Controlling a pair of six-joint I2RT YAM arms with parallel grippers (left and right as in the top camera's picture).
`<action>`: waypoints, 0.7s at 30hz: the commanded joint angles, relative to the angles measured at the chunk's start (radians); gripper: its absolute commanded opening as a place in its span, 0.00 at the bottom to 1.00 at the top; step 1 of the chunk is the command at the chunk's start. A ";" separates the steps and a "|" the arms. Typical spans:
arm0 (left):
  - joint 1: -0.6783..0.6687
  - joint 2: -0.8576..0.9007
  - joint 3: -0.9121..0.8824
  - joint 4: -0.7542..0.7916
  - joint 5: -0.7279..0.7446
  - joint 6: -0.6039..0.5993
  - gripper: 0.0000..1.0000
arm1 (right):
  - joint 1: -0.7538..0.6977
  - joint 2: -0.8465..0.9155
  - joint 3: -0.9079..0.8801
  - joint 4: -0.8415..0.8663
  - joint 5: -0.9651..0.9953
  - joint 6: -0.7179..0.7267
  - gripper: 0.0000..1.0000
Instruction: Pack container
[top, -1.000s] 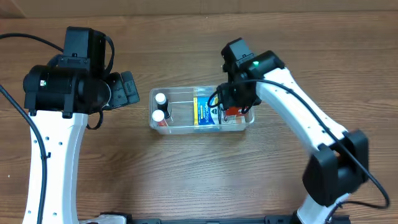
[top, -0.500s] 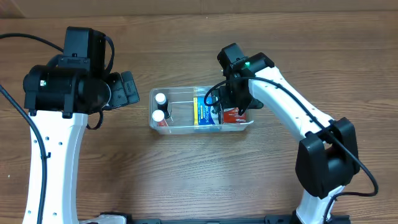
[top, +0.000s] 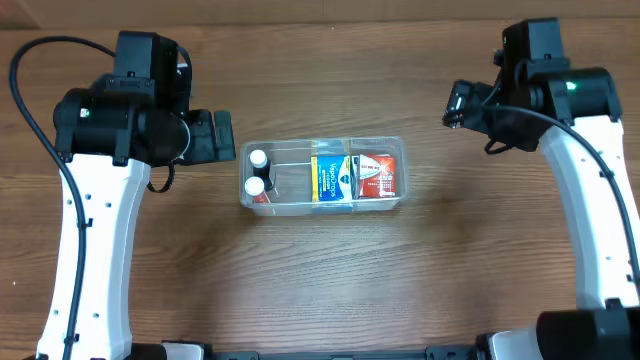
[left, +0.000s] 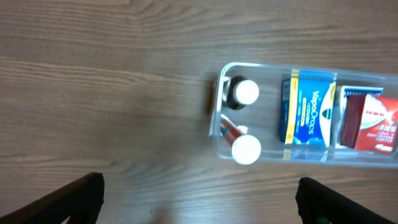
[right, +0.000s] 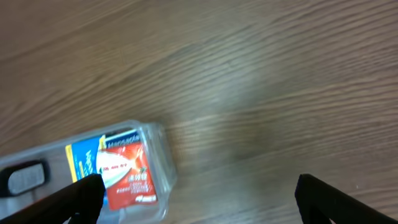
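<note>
1. left arm (top: 95, 200): white links with black joint housings, left side of the overhead frame; a black cable (top: 35, 60) loops from its top.
2. left gripper (top: 215, 137): black, just left of the container's left end, apart from it. in the left wrist view its fingertips (left: 81, 196) sit at the two lower corners of the frame, spread wide; released, grasping nothing.
3. container (top: 297, 178): clear rectangular tub with rounded corners, centre of the overhead frame, long side running left to right, resting on the wooden table (top: 320, 290). neither gripper touches it.
4. upper bottle (top: 259, 158): white cap, dark body, far-left end of the tub, towards the top of the frame.
5. lower bottle (top: 255, 186): white cap, red on its label, just below the first bottle at the same end.
6. blue and yellow box (top: 332, 180): middle of the tub, printed face up.
7. red and white box (top: 377, 176): right end of the tub, just beside the blue and yellow box.
8. right gripper (top: 458, 105): black, upper right of the overhead frame, well apart from the tub. in the right wrist view its fingertips (right: 81, 193) sit at the lower corners, spread wide; released, grasping nothing.
9. right arm (top: 590, 200): white links, black housing, right edge of the overhead frame.
</note>
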 joint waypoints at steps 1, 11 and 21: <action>0.003 -0.055 -0.001 -0.010 -0.006 0.021 1.00 | 0.002 -0.170 -0.024 0.001 -0.002 -0.020 1.00; -0.101 -0.964 -0.776 0.320 -0.066 -0.039 1.00 | 0.033 -1.043 -0.834 0.292 -0.002 -0.091 1.00; -0.101 -1.080 -0.879 0.234 -0.063 -0.038 1.00 | 0.033 -1.068 -0.838 0.146 -0.002 -0.091 1.00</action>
